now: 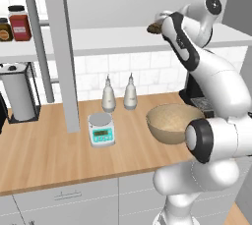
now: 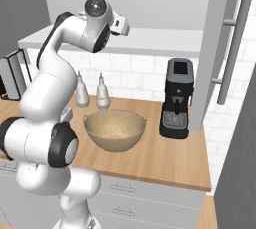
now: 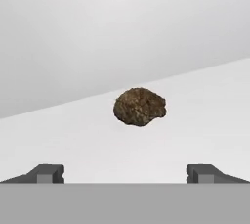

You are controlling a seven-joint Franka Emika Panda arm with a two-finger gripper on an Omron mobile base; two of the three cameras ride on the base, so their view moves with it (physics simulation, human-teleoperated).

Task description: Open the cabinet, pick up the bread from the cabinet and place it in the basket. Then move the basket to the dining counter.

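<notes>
Sitting on cabinet [image 1: 147, 37] shelf: bread [image 3: 140, 106]; basket [image 2: 115, 129] w/o contents.

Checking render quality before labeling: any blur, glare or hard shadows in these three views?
Hand view: bread sharp, no clear shadow on the pale shelf, no glare. Left base view: flat even light, basket slightly soft. Right base view: the same; coffee machine shows no strong glare.

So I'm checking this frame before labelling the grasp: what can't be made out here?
- Bread: in the left base view just a sliver shows; the arm's wrist covers the rest.
- Pincer: the hand view shows the fingertips set wide apart and short of the bread; how far short cannot be judged.
- Basket: in the left base view the arm's elbow hides its right rim.
- Cabinet door: cut off by the top edge in the right base view.
</notes>
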